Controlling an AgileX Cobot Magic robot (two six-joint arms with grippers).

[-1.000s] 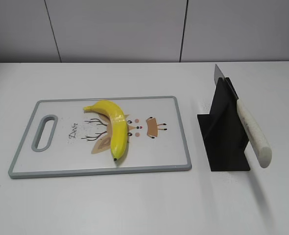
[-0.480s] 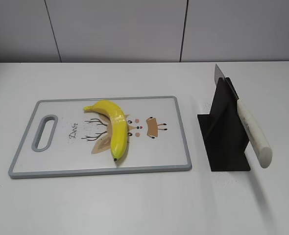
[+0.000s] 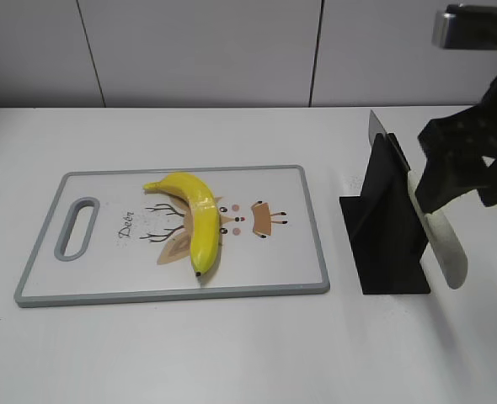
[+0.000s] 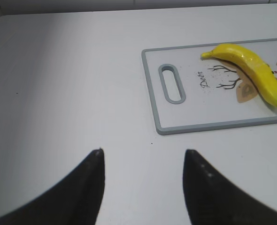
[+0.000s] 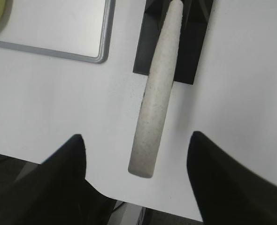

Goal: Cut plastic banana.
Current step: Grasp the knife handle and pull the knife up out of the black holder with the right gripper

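The yellow plastic banana lies on the grey-rimmed cutting board, near the board's middle; it also shows in the left wrist view. A knife with a pale handle rests slanted in a black stand. My right gripper is open and hovers above the knife handle, which lies between its fingers without touching them. My left gripper is open and empty over bare table, left of the board. It is out of the exterior view.
The cutting board has a handle slot at its left end. The table's front edge lies just below the knife handle's end. White wall panels stand behind the table.
My right arm has come into the exterior view from the upper right and now hangs above the knife handle. The banana, board and knife have not moved.
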